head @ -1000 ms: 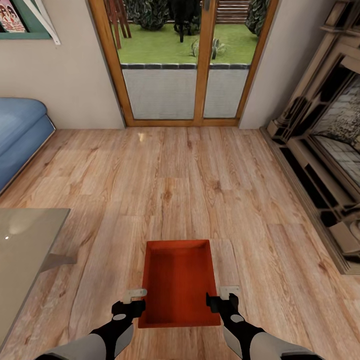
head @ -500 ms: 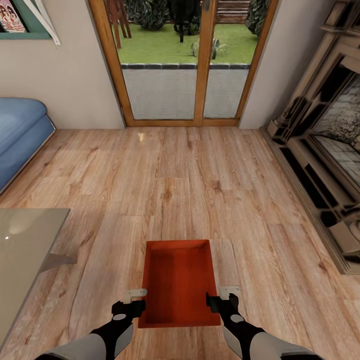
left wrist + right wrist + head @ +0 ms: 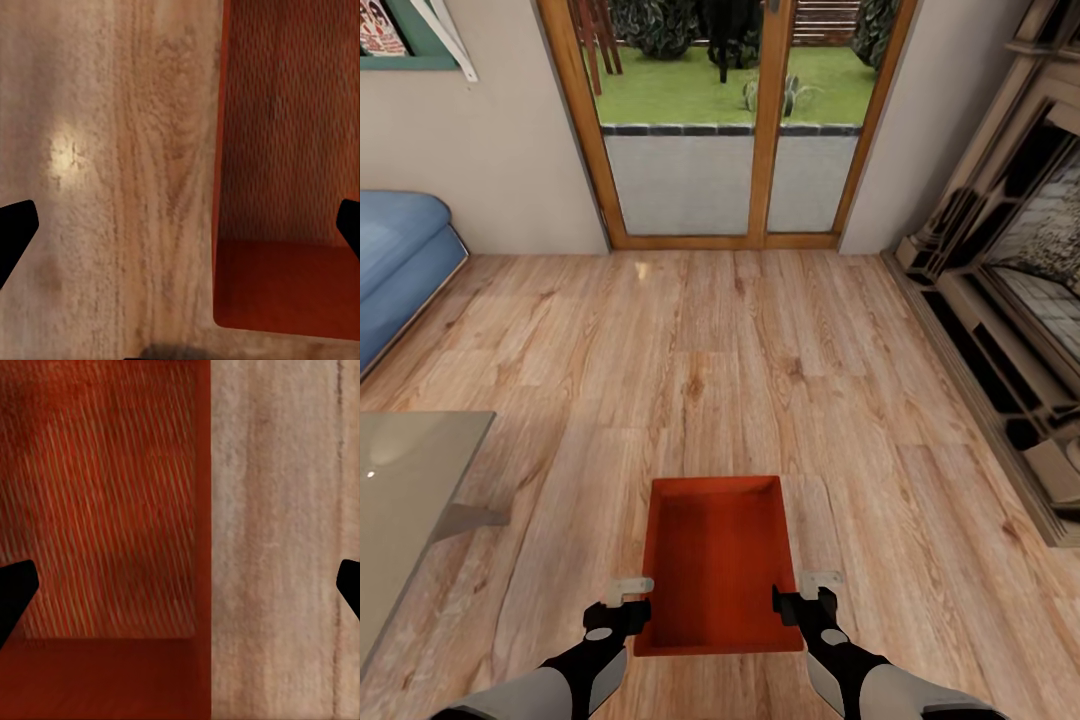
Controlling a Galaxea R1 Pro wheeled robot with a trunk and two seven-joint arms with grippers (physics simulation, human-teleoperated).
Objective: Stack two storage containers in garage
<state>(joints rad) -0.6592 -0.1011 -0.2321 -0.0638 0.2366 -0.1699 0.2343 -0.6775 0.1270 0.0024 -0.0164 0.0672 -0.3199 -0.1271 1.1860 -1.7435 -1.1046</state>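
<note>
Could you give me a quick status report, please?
Left gripper and right gripper open, jaws straddling the container's side walls. Orange container on wood floor. Nothing obstructing.

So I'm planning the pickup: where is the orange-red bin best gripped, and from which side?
Judging by its pose, the two long side walls of the orange-red bin from above: it sits open-topped, the left gripper and right gripper each straddling a wall.

Looked smooth, matt orange-red plastic: storage container (image 3: 718,560). Showed light wood grain, faint sheen: plank floor (image 3: 760,360). Seemed soft blue cloth: sofa (image 3: 400,260). Appeared glossy glass: tabletop (image 3: 405,500).
</note>
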